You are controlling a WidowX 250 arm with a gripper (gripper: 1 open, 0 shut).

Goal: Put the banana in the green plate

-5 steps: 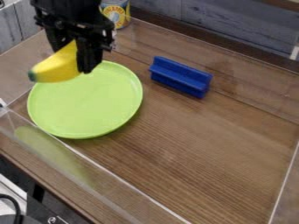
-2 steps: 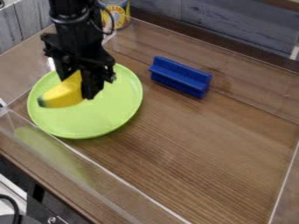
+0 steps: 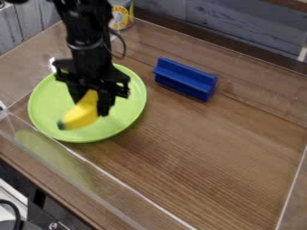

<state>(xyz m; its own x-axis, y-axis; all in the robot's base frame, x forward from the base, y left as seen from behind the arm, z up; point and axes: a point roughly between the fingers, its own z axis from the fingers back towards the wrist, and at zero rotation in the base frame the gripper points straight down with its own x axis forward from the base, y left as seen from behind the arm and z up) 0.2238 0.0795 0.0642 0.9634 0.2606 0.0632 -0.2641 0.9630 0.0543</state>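
Note:
The yellow banana (image 3: pixel 81 115) hangs low over the near left-to-middle part of the green plate (image 3: pixel 46 101), its lower end at or just above the plate's surface; I cannot tell if it touches. My black gripper (image 3: pixel 92 97) points straight down and is shut on the banana's upper end. The arm rises from it toward the top of the view and hides part of the plate's far side.
A blue rectangular block (image 3: pixel 185 78) lies on the wooden table to the right of the plate. A yellow-labelled can (image 3: pixel 118 14) stands at the back behind the arm. Clear plastic walls (image 3: pixel 48 171) edge the table along the front and left.
The gripper has come down and to the right with the banana, from above the plate's left rim to low over its near left-to-middle part.

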